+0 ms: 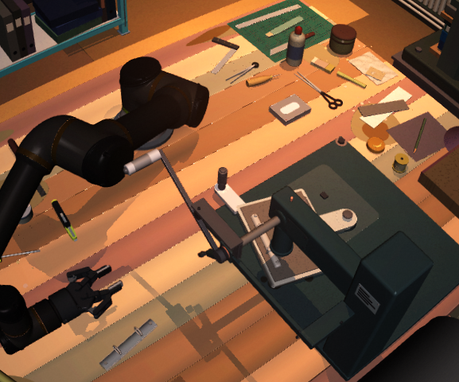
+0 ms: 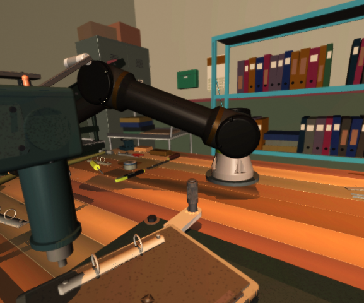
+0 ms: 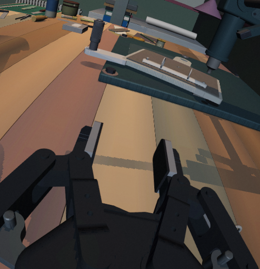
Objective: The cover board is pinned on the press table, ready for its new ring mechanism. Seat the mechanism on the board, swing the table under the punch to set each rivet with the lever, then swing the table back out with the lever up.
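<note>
The brown cover board (image 1: 281,242) is partly hidden under the press head (image 1: 303,230). It lies on the pale swing table (image 3: 171,72). A ring mechanism (image 2: 110,261) sits along the board, its two rings upright. The punch (image 2: 59,259) hangs beside the board's near edge. The lever (image 1: 180,185) slants up, its white grip (image 1: 141,161) high. The table's knurled handle (image 1: 222,177) stands at the board's far corner. My gripper (image 1: 104,290) is open and holds nothing. It hovers low over the bench, well left of the press. A second ring mechanism (image 1: 128,343) lies on the bench below it.
A round tin (image 1: 342,39) and a glue bottle (image 1: 295,46) stand at the far end by a green mat. Scissors (image 1: 324,92), an awl and paper scraps lie near them. A yellow-tipped pen (image 1: 64,220) lies left. The dark press base (image 1: 344,246) fills the right.
</note>
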Controlling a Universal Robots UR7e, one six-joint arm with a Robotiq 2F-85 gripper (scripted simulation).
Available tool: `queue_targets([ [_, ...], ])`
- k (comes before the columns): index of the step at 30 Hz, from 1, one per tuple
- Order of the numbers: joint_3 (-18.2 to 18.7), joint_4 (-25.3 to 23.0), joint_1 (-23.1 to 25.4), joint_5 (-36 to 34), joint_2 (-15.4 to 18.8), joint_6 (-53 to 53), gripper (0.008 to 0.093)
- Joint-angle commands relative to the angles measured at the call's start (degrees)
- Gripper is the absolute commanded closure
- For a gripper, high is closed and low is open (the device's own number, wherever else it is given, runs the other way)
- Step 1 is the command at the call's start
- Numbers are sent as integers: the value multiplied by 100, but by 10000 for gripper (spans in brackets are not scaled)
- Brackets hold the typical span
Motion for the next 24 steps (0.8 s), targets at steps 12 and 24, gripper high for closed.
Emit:
queue_targets([
  [12,-783,410,-72,-73,366,0,484],
  [24,-869,461,-89,-89,407,0,484],
])
